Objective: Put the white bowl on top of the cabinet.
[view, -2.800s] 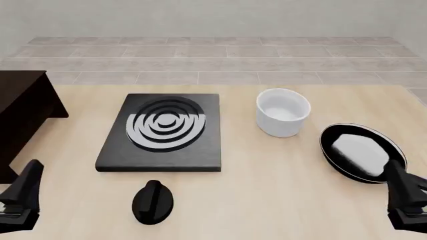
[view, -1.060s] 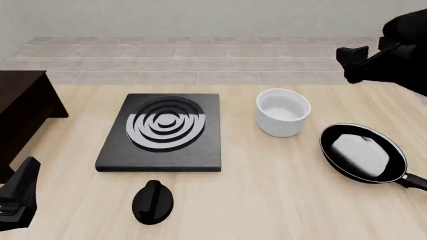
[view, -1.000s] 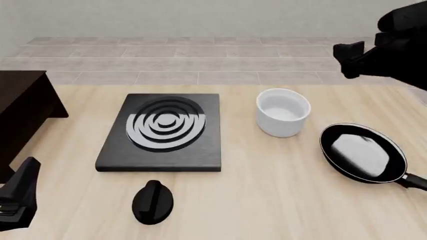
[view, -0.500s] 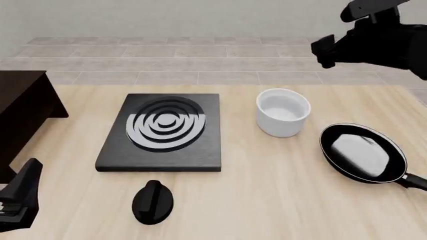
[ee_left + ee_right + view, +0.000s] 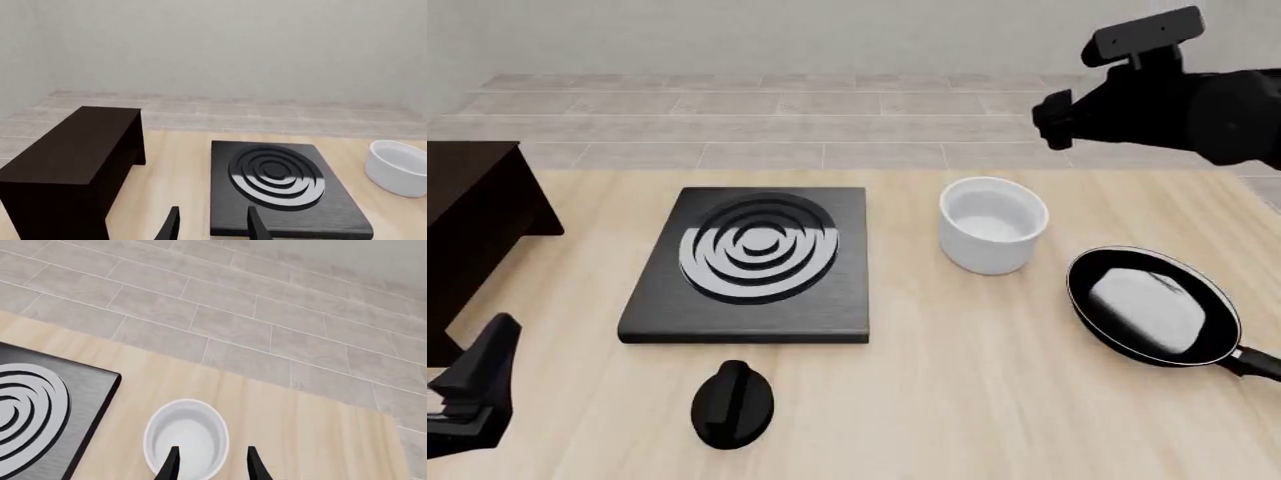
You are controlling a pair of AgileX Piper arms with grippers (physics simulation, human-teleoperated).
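While the right pincer [image 5: 208, 465] hangs wide above it, the bowl [image 5: 994, 225] looks smooth and slippery; grab its rim.

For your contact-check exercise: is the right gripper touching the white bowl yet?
Apart. The front view shows the right gripper raised above and behind the white bowl, with floor and table visible between them.

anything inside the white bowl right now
Nothing shows inside the white bowl: its bare white bottom is visible from above. The right tool hangs over it, open, and its left finger covers a small part of the near rim.
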